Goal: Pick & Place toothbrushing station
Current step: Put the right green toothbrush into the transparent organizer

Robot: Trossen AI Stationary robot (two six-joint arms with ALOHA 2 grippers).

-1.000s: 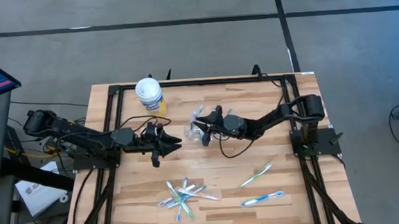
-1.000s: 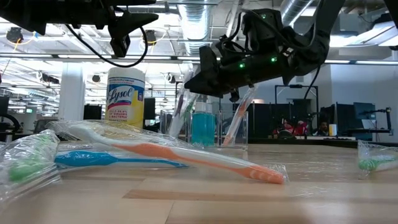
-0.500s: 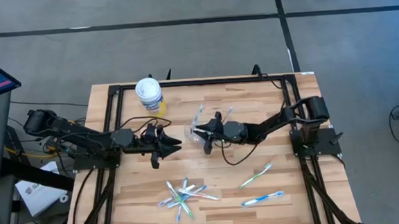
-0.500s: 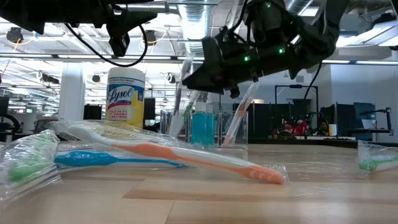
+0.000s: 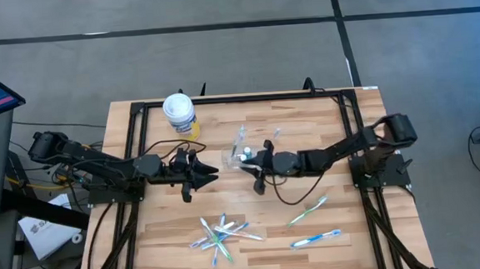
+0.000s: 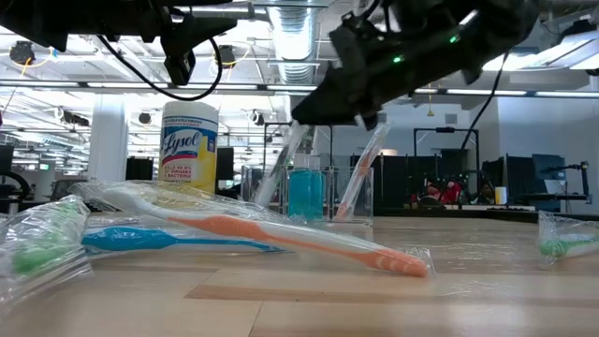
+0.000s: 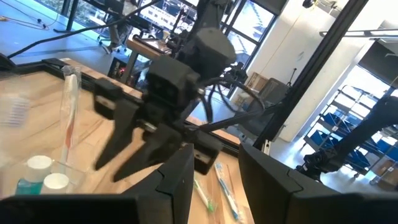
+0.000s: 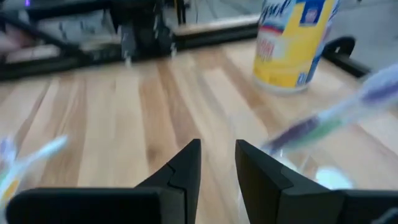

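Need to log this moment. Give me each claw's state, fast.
Left claw: open, empty, hanging above the table left of the cup.
Right claw: open, empty, just right of the cup.

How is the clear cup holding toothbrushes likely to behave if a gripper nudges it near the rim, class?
The clear cup looks thin-walled and light, so it would probably slide easily on the smooth wooden table. The toothbrushes lean well above its rim, likely making it top-heavy and apt to tip. Its clear plastic may also be slippery to grip.

Dark jointed arms (image 5: 325, 155) — black cables
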